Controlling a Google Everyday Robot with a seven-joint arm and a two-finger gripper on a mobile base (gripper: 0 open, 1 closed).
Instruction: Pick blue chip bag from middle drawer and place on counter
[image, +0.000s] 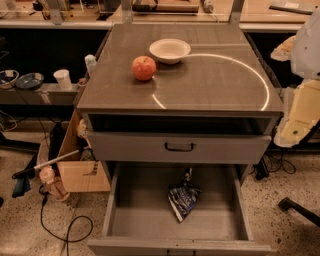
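Note:
The blue chip bag (183, 199) lies crumpled on the floor of the open middle drawer (125, 220), right of its centre. The drawer is pulled out toward the camera below a closed drawer front with a black handle (179, 147). The counter (215, 75) is the grey-brown cabinet top with a pale arc across it. A red apple (144, 68) and a white bowl (170, 50) stand on its far left part. My gripper is in view. Its white and pale parts (306, 75) show at the right edge, beside the counter and apart from the bag.
A cardboard box (80, 170) and cables lie on the floor left of the cabinet. A white cup (63, 79) and bowls sit on a low shelf at the left. A dark leg (299, 209) crosses the floor at the lower right.

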